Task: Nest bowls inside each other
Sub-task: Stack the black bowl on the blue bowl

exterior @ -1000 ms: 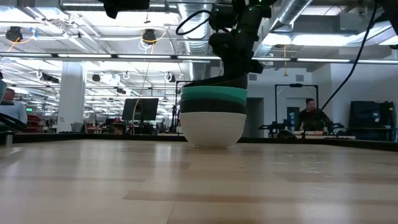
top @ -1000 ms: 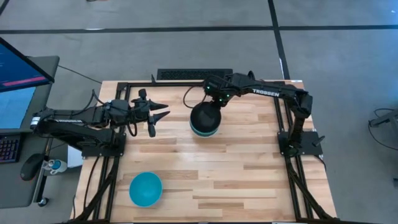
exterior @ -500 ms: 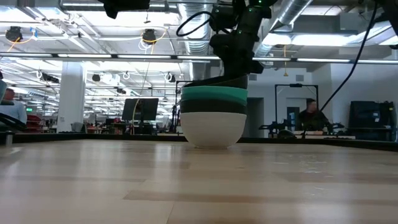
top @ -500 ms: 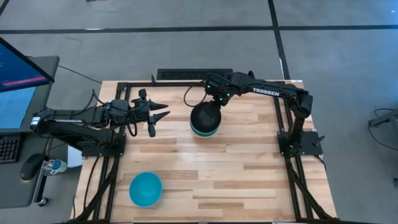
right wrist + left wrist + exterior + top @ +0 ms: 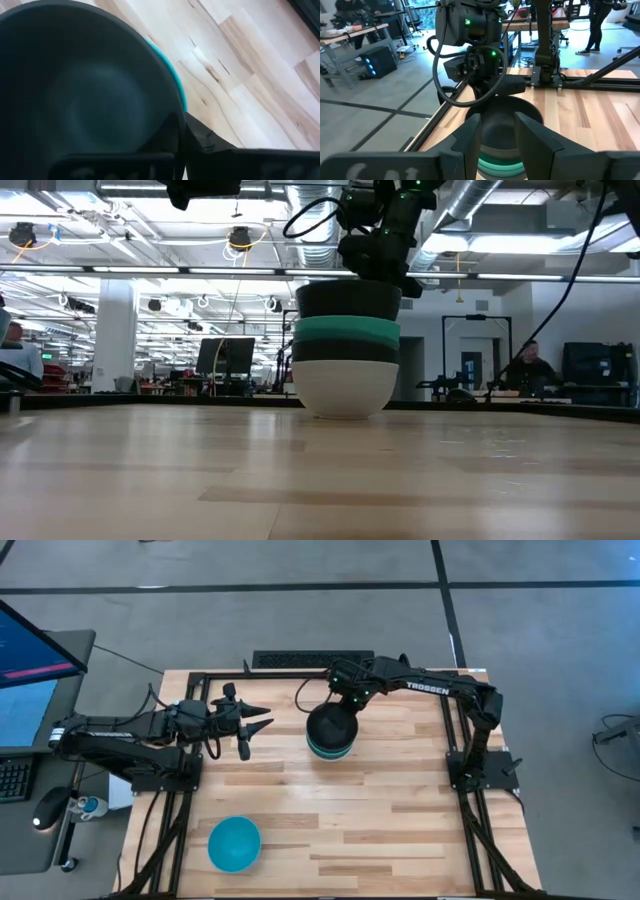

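Looking down, the right gripper (image 5: 344, 703), its arm marked TROSSEN, pinches a black bowl (image 5: 330, 726)'s far rim over the stack (image 5: 329, 749); the left gripper (image 5: 255, 724) waits splayed, a turquoise bowl (image 5: 234, 844) near. Low, the black bowl sits raised above teal, black and white layers.

Smooth, slightly glossy plastic bowls (image 5: 346, 355) (stacked) sit on a matt pale wooden table (image 5: 380, 810).

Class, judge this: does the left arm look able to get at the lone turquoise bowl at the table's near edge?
Probably yes. The turquoise bowl sits alone on bare table on the left arm's side, nothing around it. The left gripper hangs idle, jaws open; the right gripper works at the stack.
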Available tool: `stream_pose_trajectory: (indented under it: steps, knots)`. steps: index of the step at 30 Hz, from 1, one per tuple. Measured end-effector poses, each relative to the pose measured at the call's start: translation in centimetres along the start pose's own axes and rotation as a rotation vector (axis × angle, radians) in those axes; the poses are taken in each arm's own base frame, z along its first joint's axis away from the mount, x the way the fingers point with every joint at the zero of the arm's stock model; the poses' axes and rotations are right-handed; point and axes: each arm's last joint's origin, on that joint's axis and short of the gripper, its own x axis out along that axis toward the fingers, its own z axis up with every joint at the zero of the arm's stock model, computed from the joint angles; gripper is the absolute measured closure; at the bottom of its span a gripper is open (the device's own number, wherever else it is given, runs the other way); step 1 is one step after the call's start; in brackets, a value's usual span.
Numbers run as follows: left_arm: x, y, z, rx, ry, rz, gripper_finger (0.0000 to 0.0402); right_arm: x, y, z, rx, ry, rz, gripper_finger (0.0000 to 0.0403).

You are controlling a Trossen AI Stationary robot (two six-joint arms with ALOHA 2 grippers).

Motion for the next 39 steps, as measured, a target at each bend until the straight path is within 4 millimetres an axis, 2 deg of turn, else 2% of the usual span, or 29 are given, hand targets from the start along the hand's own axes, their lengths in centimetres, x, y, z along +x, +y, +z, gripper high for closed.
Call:
stream_pose_trajectory:
  steps: [5,11,14,19,31,39]
  knots:
    - [0.0,0.0,0.0,0.0,0.0,0.0,0.029,0.0,0.5,-0.1,-0.013,0.0,0.007,0.0391]
    - [0.0,0.0,0.0,0.0,0.0,0.0,0.029,1.5,1.5,-0.7,-0.042,-0.016,0.021,0.0365]
    - [0.0,0.0,0.0,0.0,0.0,0.0,0.029,2.5,1.4,-1.2,-0.041,-0.004,0.012,0.0376]
    - [0.0,0.0,0.0,-0.001,0.0,0.0,0.029,2.6,1.2,-1.1,-0.039,-0.016,0.024,0.0381]
    - [0.0,0.0,0.0,-0.001,0.0,0.0,0.029,2.7,1.2,-0.6,-0.036,-0.047,0.073,0.0243]
    - [0.0,0.0,0.0,-0.001,0.001,0.0,0.029,2.0,1.9,-1.2,-0.044,-0.003,0.194,0.0198]
